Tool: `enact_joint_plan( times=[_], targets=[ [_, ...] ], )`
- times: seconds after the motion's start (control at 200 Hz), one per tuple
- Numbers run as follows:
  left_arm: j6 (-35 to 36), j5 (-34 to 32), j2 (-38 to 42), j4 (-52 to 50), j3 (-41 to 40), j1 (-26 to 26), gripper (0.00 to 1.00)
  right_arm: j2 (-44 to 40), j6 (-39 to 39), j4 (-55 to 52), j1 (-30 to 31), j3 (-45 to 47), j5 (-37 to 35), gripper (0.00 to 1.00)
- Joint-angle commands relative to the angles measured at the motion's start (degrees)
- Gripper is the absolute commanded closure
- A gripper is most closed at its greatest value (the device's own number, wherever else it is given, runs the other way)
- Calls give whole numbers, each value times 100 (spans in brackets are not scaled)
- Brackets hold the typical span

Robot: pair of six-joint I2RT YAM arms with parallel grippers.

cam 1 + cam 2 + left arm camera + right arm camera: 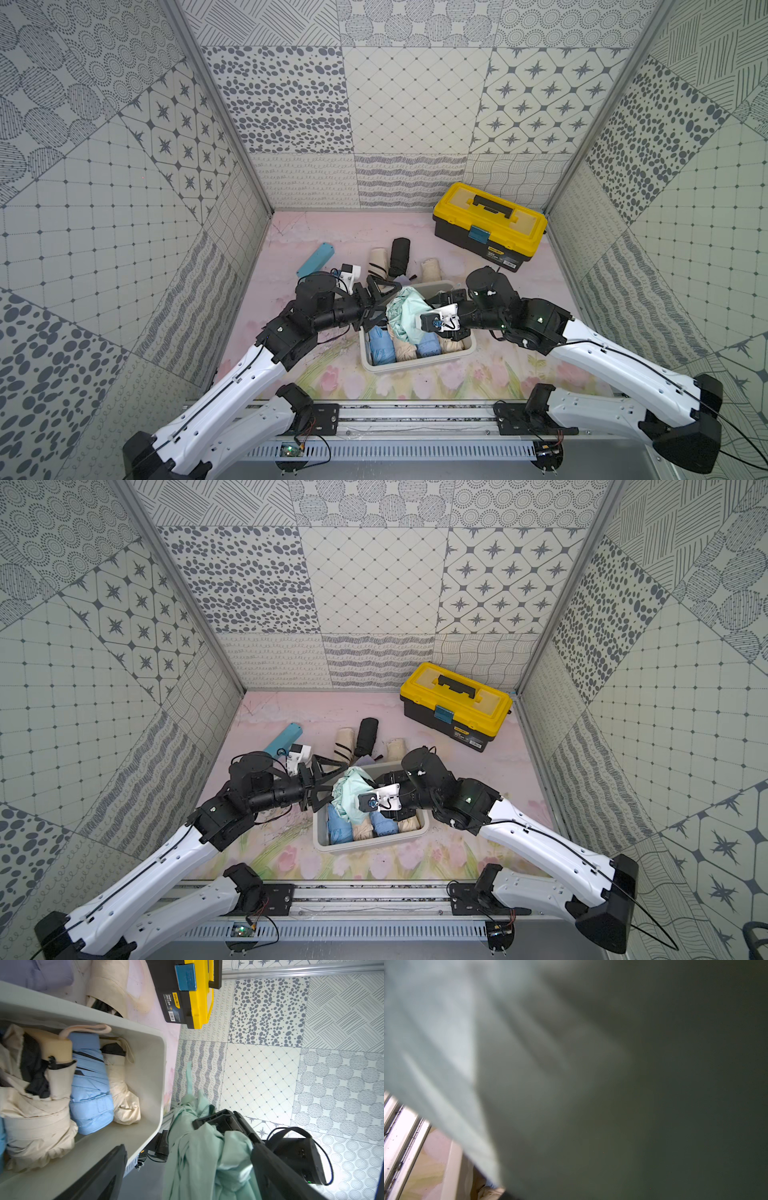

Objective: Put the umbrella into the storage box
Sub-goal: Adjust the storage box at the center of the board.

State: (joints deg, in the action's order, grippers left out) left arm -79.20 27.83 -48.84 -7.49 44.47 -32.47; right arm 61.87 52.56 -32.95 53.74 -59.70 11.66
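A mint-green umbrella (401, 316) (347, 793) hangs loosely folded over the left part of the white storage box (415, 366) (368, 845). My right gripper (220, 1124) is shut on its fabric from the right. In the right wrist view the umbrella's cloth (436, 1032) fills the picture and hides the jaws. My left gripper (383, 303) (193, 1178) stands wide open around the umbrella's left side, and the cloth lies between its fingers (104, 1178). Inside the storage box (149, 1076) lie folded blue (382, 348) and beige (405, 351) umbrellas.
A yellow-lidded black toolbox (490, 224) stands at the back right. Behind the box lie a black folded umbrella (400, 251), two beige ones (378, 259) (431, 270) and a teal case (315, 259). Patterned walls enclose three sides.
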Motion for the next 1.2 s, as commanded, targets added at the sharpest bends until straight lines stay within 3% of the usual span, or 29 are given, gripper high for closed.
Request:
enact_joint_plan(
  times=[0.0, 0.25, 0.38, 0.646, 0.746, 0.836, 0.991, 1.116, 1.196],
  targets=[
    [-660, 1330, -144, 1583, -76, 71, 1, 19, 176, 676, 59, -326, 193, 78],
    [-797, 2207, -511, 1767, -70, 80, 1, 107, 290, 912, 59, -272, 189, 78],
    [-887, 2639, -674, 1795, -84, 75, 15, 148, 301, 1147, 52, -154, 175, 78],
    [-892, 2708, -804, 1698, 21, 83, 44, 181, 464, 1467, 46, -21, -16, 76],
    [-894, 2712, -879, 1704, 115, 85, 52, 141, 481, 1748, 48, 117, -142, 63],
    [-878, 2660, -940, 1698, 213, 86, 59, 94, 536, 1813, 50, 201, -206, 42],
    [-925, 2555, -1056, 1858, 335, 84, 66, -139, 465, 1906, 49, 395, -282, 20],
    [-1051, 2277, -1133, 2215, 307, 92, 68, -532, -131, 1357, 53, 331, -513, 5],
    [-1044, 1957, -1203, 2559, 259, 100, 70, -996, -951, 906, 99, 305, -587, 2]
  ],
)
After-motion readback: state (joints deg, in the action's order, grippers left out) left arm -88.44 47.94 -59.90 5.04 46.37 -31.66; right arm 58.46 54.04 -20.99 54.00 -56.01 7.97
